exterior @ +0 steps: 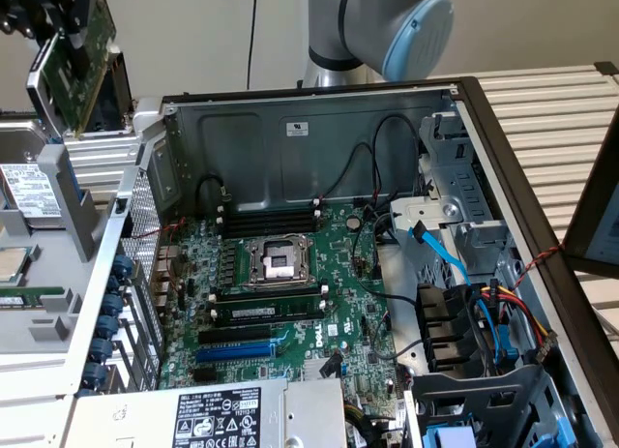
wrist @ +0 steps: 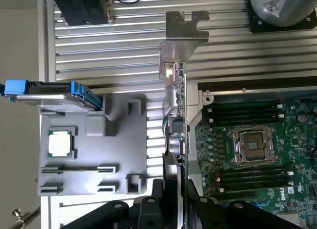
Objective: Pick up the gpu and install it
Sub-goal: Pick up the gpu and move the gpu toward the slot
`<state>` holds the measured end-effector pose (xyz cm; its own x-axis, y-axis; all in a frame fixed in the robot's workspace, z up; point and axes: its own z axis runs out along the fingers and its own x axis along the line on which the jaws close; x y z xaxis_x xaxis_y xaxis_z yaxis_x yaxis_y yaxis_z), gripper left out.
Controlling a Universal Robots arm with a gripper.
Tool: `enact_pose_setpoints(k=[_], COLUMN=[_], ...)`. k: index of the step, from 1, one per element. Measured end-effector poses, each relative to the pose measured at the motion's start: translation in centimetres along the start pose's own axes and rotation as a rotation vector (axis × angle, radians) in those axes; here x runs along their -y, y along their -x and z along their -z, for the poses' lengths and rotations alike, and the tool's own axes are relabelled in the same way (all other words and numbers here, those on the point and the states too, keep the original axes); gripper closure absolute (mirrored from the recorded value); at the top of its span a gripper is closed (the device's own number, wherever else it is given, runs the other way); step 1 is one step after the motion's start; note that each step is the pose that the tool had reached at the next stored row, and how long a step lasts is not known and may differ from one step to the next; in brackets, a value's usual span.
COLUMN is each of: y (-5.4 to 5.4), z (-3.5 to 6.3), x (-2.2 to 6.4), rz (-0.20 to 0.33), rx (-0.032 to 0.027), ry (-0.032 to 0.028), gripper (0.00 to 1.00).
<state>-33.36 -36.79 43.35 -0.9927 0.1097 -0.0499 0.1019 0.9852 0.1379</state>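
Observation:
The gpu (exterior: 82, 56), a small green card with a silver end bracket (wrist: 185, 33), hangs tilted in the air at the exterior view's upper left. It is above the grey holder and outside the open computer case. My gripper (exterior: 50, 13) is shut on it. In the wrist view the gpu (wrist: 177, 115) is seen edge-on, clamped between my black fingers (wrist: 163, 189) of the gripper (wrist: 173, 192). The large green motherboard (exterior: 290, 274) lies inside the case, with a blue expansion slot (exterior: 235, 351) and black slots near its front. The motherboard (wrist: 257, 150) sits off to one side of the card.
A grey parts holder (wrist: 94, 155) carries a CPU (wrist: 61, 143) and a drive with blue rails (wrist: 49, 93). The case's metal wall (exterior: 145, 206) stands between holder and motherboard. A power supply (exterior: 213, 414), drive cage and cable bundle (exterior: 484, 317) crowd the case's front and right.

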Motion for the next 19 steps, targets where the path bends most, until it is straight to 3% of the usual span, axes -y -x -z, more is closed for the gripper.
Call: enact_pose_setpoints(k=[4,19], y=[1.9,8.8], z=[0.69,0.48], x=[0.06,0.98], rz=[0.000,-0.002], rx=[-0.0028,-0.0116], ry=[-0.0003,-0.0014], gripper=[0.72,0.72])
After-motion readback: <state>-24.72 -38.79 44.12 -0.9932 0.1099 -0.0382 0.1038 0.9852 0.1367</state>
